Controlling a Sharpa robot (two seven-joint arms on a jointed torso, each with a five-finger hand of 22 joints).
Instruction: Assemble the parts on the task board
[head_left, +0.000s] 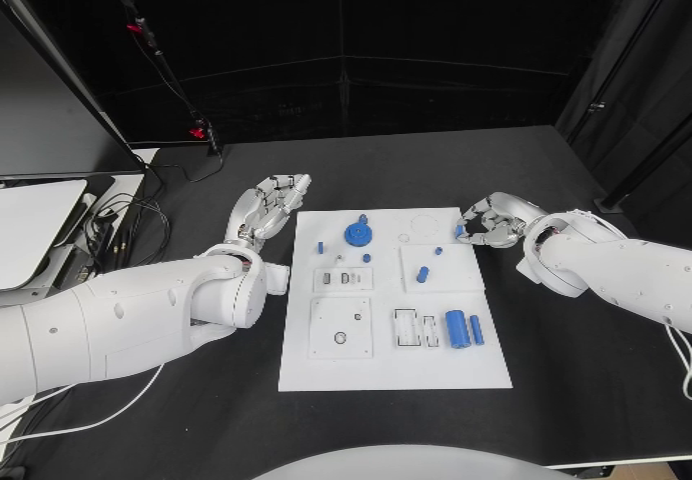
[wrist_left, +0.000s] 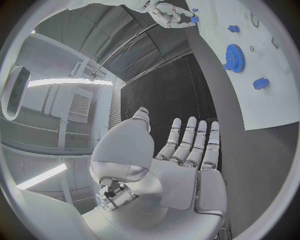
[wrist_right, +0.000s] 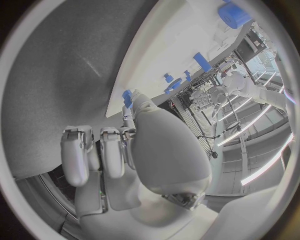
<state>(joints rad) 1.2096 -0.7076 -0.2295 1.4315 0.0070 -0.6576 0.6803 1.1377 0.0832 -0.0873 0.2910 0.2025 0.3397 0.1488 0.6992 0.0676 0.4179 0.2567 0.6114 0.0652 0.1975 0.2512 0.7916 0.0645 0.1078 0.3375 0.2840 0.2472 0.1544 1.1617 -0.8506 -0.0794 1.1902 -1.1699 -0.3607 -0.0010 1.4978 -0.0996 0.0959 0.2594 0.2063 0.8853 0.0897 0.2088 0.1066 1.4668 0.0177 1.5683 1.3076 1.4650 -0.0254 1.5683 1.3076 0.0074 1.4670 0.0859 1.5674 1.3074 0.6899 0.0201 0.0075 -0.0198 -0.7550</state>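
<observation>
The white task board lies in the middle of the table. On it are a blue gear, two blue cylinders near its right edge, and several small blue pegs. My right hand is at the board's far right edge. Its fingers are curled, and it pinches a small blue part at its fingertips. My left hand hovers off the board's far left corner with its fingers straight and apart, holding nothing.
Rectangular recesses sit in the board's near half. A white device and cables lie at the table's left edge. A stand with red clips rises behind the left hand. Black table surrounds the board.
</observation>
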